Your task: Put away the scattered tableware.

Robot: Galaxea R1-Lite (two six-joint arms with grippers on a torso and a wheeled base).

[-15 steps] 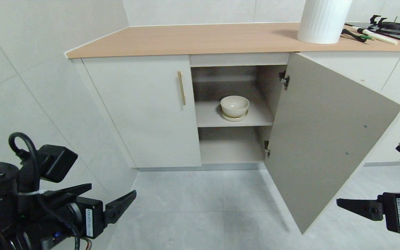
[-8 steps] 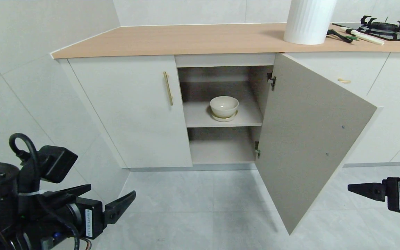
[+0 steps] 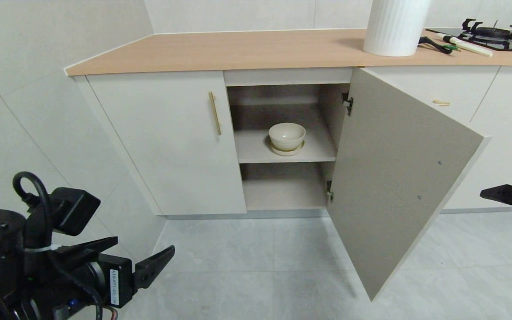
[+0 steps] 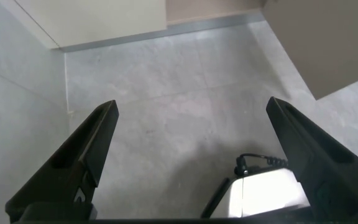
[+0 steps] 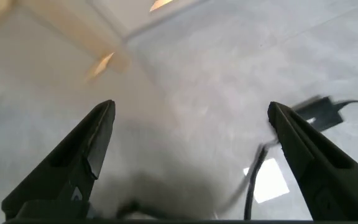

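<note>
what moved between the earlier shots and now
The right pincer drew away toward the robot's right; it is open, holding nothing. The head camera also swung slightly, shifting the whole scene. Nothing was grasped or released. The left pincer stayed low and open; the cream ceramic bowl stayed on its small plate on the upper shelf, the grey cabinet door open.
</note>
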